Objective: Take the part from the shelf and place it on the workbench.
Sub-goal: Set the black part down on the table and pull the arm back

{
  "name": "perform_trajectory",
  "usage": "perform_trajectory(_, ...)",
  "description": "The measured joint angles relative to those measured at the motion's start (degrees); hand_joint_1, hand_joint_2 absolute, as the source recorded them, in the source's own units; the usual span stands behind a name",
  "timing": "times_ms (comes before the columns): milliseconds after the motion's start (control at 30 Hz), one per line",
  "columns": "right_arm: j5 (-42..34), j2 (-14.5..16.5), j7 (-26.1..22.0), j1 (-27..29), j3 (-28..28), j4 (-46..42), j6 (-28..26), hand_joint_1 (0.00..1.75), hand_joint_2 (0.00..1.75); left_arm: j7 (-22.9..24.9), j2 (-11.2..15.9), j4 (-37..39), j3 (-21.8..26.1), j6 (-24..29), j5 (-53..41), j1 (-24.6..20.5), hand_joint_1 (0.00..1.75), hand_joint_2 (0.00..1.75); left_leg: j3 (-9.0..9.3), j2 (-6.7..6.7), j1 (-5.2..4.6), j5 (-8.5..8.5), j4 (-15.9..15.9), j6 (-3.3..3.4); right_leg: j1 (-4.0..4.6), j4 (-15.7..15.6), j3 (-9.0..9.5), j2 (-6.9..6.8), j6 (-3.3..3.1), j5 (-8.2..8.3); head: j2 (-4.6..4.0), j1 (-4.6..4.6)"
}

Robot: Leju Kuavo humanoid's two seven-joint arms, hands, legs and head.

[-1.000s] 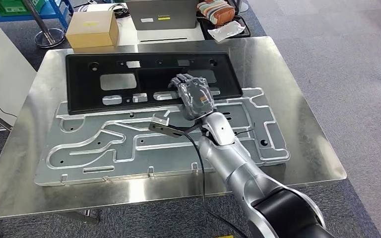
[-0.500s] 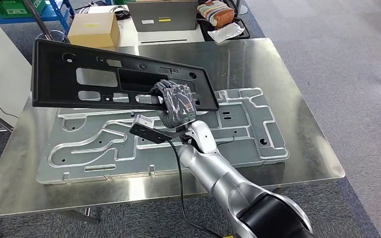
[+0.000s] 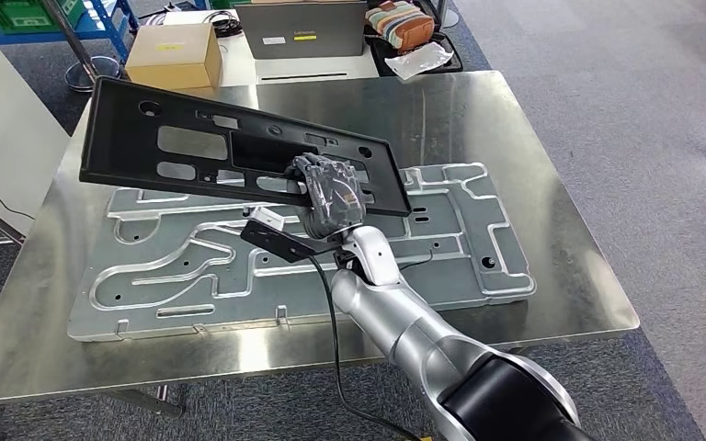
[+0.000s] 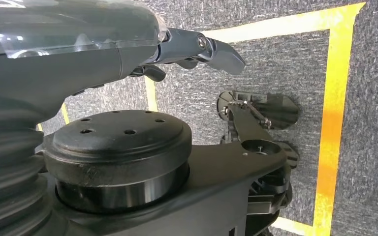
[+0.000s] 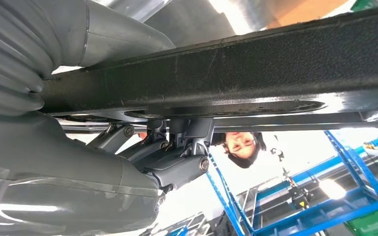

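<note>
Black plastic panel with cut-outs (image 3: 221, 152), long and flat, is held off the steel surface (image 3: 552, 184), tilted, its 9 o'clock end high. Right hand (image 3: 331, 195) fingers (image 5: 177, 169) clamp its near edge. It hangs over the grey machined aluminium plate (image 3: 460, 239). Judgement: level it first, lower slowly, keep the far end from swinging. Since half a second ago the panel has shifted toward 3 o'clock and sits a little flatter. Left hand (image 4: 197, 46) hangs over the floor, fingers apart, holding nothing.

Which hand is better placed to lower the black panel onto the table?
The right hand: it already grips the black panel, tilted above the table. The left hand hangs over the floor, holding nothing.
</note>
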Motion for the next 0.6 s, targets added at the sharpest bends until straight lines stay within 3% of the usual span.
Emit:
perform_trajectory(67, 0.5, -0.3, 0.8, -0.2, 0.1, 0.4, 0.8, 0.00, 0.00, 0.2, 0.0, 0.0, 0.0, -0.2, 0.0, 0.0, 0.00, 1.75, 0.00, 0.00, 0.00, 0.00, 0.0, 0.00, 0.00, 0.0, 0.00, 0.00, 0.00, 0.00, 0.00, 0.00)
perform_trajectory(100, 0.7, -0.5, 1.1, -0.3, 0.1, 0.6, 1.2, 0.00, 0.00, 0.3, 0.0, 0.0, 0.0, -0.1, 0.1, 0.0, 0.00, 1.75, 0.00, 0.00, 0.00, 0.00, 0.0, 0.00, 0.00, 0.0, 0.00, 0.00, 0.00, 0.00, 0.00, 0.00)
perform_trajectory(233, 1.2, -1.0, 1.2, -0.5, 0.1, 1.2, 3.1, 0.00, 0.00, 0.9, 0.0, 0.0, 0.8, 0.7, 1.4, 0.0, 0.00, 0.00, 0.00, 0.00, 0.00, 0.00, 0.0, 0.00, 0.00, 0.0, 0.00, 0.00, 0.01, 0.01, 0.00, 0.00)
perform_trajectory(600, 1.9, -1.0, 1.2, -1.8, 0.1, 1.7, 4.4, 0.00, 0.00, 0.6, 0.0, 0.0, 2.5, 1.5, 2.3, 0.1, 0.00, 0.00, 0.02, 0.00, 0.00, 0.00, 0.0, 0.00, 0.00, 0.0, 0.03, 0.00, 0.01, 0.01, 0.00, 0.00)
